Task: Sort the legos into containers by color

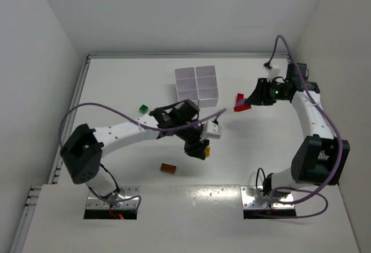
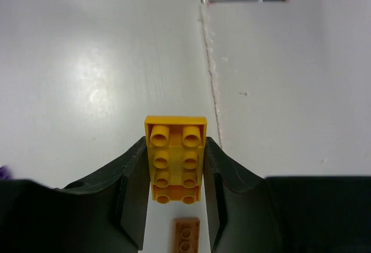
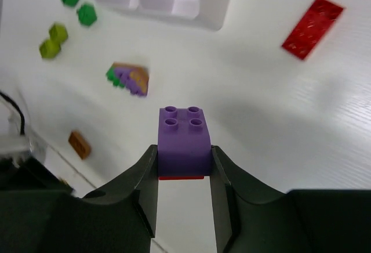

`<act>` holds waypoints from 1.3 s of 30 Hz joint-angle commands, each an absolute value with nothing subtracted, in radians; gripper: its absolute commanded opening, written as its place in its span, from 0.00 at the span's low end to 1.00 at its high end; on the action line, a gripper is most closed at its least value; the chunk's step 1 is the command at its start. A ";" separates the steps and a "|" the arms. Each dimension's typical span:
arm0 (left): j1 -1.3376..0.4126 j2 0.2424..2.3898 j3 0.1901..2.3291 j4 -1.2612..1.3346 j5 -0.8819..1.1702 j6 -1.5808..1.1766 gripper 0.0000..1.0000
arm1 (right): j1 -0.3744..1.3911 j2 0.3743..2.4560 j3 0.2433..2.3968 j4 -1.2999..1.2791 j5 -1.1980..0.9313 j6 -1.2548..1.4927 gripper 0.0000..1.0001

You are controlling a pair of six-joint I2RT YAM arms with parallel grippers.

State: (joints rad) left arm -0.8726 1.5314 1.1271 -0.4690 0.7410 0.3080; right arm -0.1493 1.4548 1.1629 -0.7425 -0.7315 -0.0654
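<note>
A small orange-brown plastic brick (image 2: 186,237) lies on the table (image 2: 87,61) beside the left pincer (image 2: 175,151), toward the near edge. The wrist view cuts it off. The white plastic tray with square cells (image 1: 197,85) stands toward the far edge, about midway across.

On the tray's left-edge side, the right wrist view shows two dark green plastic bricks (image 3: 87,14), two lime plastic bricks (image 3: 53,39) and a mixed heap of green, purple and tan pieces (image 3: 130,78). From above, the left arm (image 1: 124,132) lies across that ground and only one green brick shows. A flat red studded plate (image 3: 313,26) lies toward the right edge.

Only part of the tray's cells shows at the wrist frame's top, and we cannot tell what they hold.

The left pincer is clenched on a yellow eight-stud plastic brick (image 2: 175,140), gripping its long sides, near the table's middle. The right pincer (image 3: 184,154) is clenched on a purple four-stud plastic brick (image 3: 184,134), just right of the tray. A red sliver (image 3: 181,177) shows under it, part of a red plastic brick stuck to it.
</note>
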 commanded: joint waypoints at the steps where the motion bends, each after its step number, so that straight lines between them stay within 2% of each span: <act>1: -0.981 1.638 1.191 -0.393 0.598 0.393 0.05 | -0.189 1.463 1.227 -0.562 -0.719 0.214 0.00; 6: -1.043 1.954 1.420 -0.319 0.650 0.308 0.06 | -0.259 1.508 1.259 -0.543 -0.756 0.271 0.00; 12: -1.078 2.094 1.497 -0.192 0.649 0.235 0.06 | -0.310 1.517 1.269 -0.561 -0.795 0.295 0.00; 15: -1.078 2.134 1.519 -0.166 0.649 0.218 0.13 | -0.321 1.508 1.258 -0.580 -0.795 0.295 0.00; 19: -1.078 2.164 1.529 -0.166 0.680 0.207 0.40 | -0.333 1.499 1.221 -0.571 -0.813 0.295 0.00; 20: -1.088 2.174 1.538 -0.166 0.680 0.207 0.44 | -0.333 1.490 1.212 -0.571 -0.813 0.295 0.00; 26: -1.075 2.151 1.539 -0.166 0.715 0.166 0.64 | -0.333 1.499 1.212 -0.561 -0.831 0.295 0.00; 31: -1.002 2.019 1.517 -0.146 0.804 0.075 0.66 | -0.319 1.517 1.224 -0.590 -0.865 0.236 0.00; 34: -0.911 1.866 1.499 -0.092 0.842 -0.050 0.64 | -0.298 1.528 1.243 -0.613 -0.874 0.158 0.00; 39: -0.726 1.717 1.508 -0.210 0.851 -0.086 0.61 | -0.264 1.552 1.276 -0.678 -1.007 0.030 0.00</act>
